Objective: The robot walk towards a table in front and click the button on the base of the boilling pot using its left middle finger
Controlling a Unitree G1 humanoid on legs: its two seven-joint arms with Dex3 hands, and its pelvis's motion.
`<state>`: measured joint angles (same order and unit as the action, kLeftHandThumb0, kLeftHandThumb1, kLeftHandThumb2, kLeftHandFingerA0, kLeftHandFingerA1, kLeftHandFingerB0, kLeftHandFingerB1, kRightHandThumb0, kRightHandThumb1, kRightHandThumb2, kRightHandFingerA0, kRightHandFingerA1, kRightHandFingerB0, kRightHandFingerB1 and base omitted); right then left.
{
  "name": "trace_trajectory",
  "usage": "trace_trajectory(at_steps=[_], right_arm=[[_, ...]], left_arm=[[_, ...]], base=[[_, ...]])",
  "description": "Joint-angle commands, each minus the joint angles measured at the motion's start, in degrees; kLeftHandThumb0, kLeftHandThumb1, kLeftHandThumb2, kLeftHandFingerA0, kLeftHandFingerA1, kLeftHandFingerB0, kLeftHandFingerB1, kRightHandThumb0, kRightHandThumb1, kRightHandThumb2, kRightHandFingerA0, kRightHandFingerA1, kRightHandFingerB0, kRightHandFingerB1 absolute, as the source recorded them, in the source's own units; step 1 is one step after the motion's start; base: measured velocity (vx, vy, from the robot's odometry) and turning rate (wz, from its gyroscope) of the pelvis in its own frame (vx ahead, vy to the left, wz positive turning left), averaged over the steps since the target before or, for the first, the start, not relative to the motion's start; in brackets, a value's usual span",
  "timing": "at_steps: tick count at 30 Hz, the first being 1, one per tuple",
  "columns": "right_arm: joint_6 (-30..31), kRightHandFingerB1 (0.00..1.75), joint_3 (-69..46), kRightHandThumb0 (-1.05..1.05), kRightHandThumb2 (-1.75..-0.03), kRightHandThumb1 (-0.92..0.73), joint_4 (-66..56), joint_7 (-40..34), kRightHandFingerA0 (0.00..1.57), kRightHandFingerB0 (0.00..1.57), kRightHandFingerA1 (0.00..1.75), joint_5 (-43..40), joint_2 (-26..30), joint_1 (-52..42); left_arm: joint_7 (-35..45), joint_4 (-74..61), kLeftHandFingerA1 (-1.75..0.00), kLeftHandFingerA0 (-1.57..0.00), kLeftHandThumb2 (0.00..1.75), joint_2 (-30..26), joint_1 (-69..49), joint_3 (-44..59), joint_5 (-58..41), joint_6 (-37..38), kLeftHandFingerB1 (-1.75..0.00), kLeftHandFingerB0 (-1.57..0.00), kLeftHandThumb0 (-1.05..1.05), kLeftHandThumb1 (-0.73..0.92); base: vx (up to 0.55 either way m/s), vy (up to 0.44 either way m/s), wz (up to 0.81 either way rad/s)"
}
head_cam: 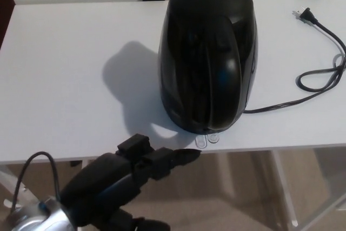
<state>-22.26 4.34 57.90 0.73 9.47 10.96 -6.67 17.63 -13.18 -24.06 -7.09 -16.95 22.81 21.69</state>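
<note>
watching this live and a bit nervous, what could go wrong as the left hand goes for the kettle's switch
The kettle stands close to the table's front edge, so a hard push could shift it. The clear switch tabs are small; the extended finger could miss them. The plug lies loose, so pressing likely powers nothing.

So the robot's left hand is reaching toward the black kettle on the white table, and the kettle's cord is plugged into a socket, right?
Not quite. The cord is not plugged in: the head view shows its plug lying loose on the white table, to the kettle's right. The rest holds: the left hand reaches toward the base of the black kettle from the near edge.
</note>
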Motion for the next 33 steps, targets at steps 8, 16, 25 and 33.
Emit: trace_trajectory(at_steps=[8, 16, 25, 33], right_arm=[[1.58, 0.51, -0.01, -0.07, -0.88, -0.46, -1.81, 0.48, 0.41, 0.2, 0.6, 0.06, 0.52, 0.75], [1.54, 0.52, -0.79, -0.06, -0.88, -0.45, -1.79, 0.86, 0.43, 0.2, 0.62, -0.82, 0.12, 1.24], [1.72, 0.51, -0.58, -0.05, -0.89, -0.46, -1.9, 0.97, 0.43, 0.19, 0.63, -0.56, 0.13, 1.92], [1.41, 0.4, -1.33, -0.05, -0.58, -0.65, -2.13, 1.81, 0.52, 0.28, 0.54, -1.54, -0.33, 2.21]], left_arm=[[2.71, 3.34, -1.21, -1.09, 1.13, -2.12, 4.19, -1.53, 5.71, -5.14, -0.25, -0.05, -0.94, 0.76], [1.65, 4.41, -1.19, -1.06, 1.11, 0.34, 5.33, -2.91, 6.97, -7.25, -0.24, -0.06, -0.93, 0.76], [3.3, 5.85, -1.11, -0.98, 1.03, 2.71, 7.37, -6.96, 11.74, -12.89, -0.07, 0.0, -0.91, 0.69], [5.8, 4.83, -1.05, -0.97, 1.03, 3.97, 9.2, -11.02, 16.46, -19.0, -0.06, 0.0, -0.93, 0.65]], base=[[0.0, 0.0, 0.0], [0.0, 0.0, 0.0], [0.0, 0.0, 0.0], [0.0, 0.0, 0.0]])
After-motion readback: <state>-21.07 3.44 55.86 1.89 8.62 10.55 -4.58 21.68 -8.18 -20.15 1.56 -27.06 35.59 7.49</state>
